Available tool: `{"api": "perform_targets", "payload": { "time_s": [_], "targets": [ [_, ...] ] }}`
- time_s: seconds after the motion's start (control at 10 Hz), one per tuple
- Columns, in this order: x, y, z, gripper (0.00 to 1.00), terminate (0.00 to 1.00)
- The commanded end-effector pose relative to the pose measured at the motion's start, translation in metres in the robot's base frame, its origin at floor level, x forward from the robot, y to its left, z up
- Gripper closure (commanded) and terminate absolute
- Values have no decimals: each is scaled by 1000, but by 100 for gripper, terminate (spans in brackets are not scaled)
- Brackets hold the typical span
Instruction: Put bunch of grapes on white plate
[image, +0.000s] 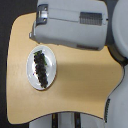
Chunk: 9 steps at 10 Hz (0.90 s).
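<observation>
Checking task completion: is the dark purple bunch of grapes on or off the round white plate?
On. The dark bunch of grapes lies lengthwise inside the rim of the round white plate, on the wooden table.

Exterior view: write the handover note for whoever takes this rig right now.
Gripper: not visible; only the grey arm housing shows at the top of the exterior view, so whether the jaws are open or shut cannot be told.
Grapes: lying lengthwise on the white plate, inside its rim.
Plate: on the wooden table, toward the exterior view's left.
Done: grapes appear placed on the plate.
Left: confirm the arm is clear of the plate; nothing else seems pending.
</observation>
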Motion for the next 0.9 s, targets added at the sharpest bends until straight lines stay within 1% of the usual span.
{"api": "perform_targets", "payload": {
  "time_s": [0.0,0.1,0.3,0.7,0.8],
  "targets": [
    [30,-146,18,0,0],
    [39,-175,22,0,0],
    [50,-226,30,0,0],
    [49,-305,33,0,0],
    [48,-313,33,0,0]
  ]
}}
